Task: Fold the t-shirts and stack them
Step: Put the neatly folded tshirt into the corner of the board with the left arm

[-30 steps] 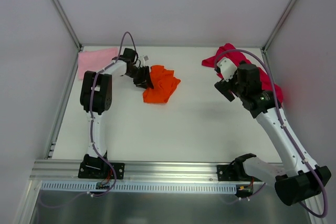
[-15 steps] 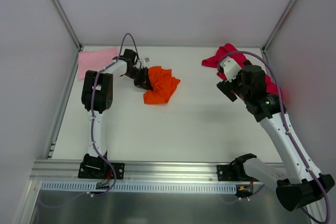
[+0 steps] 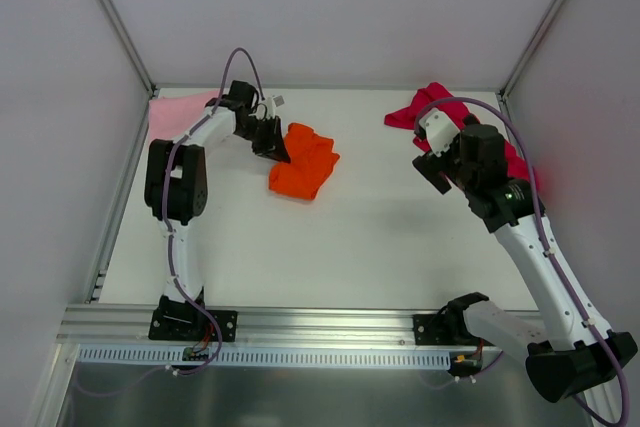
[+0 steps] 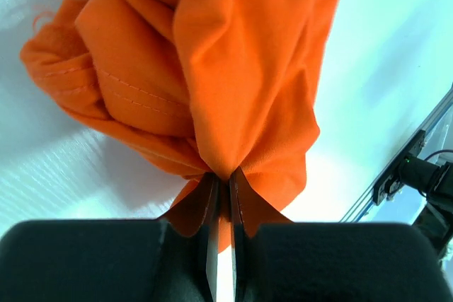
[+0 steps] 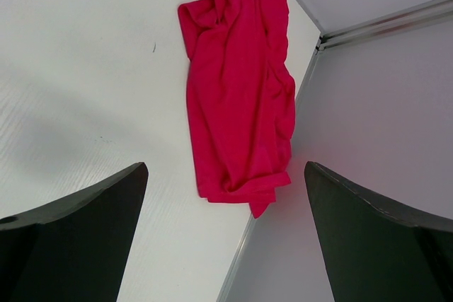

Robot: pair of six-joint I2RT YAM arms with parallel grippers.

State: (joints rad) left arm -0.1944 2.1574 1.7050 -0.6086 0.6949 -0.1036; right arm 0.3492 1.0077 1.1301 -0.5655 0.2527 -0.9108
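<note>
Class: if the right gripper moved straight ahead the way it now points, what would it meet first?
Probably the magenta t-shirt, lying crumpled on the table by the wall, centred ahead of the open right gripper; depth is unclear.

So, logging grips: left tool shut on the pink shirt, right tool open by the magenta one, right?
No: the left tool is shut on the orange shirt, as the left wrist view shows. The right tool is open by the magenta shirt.
</note>
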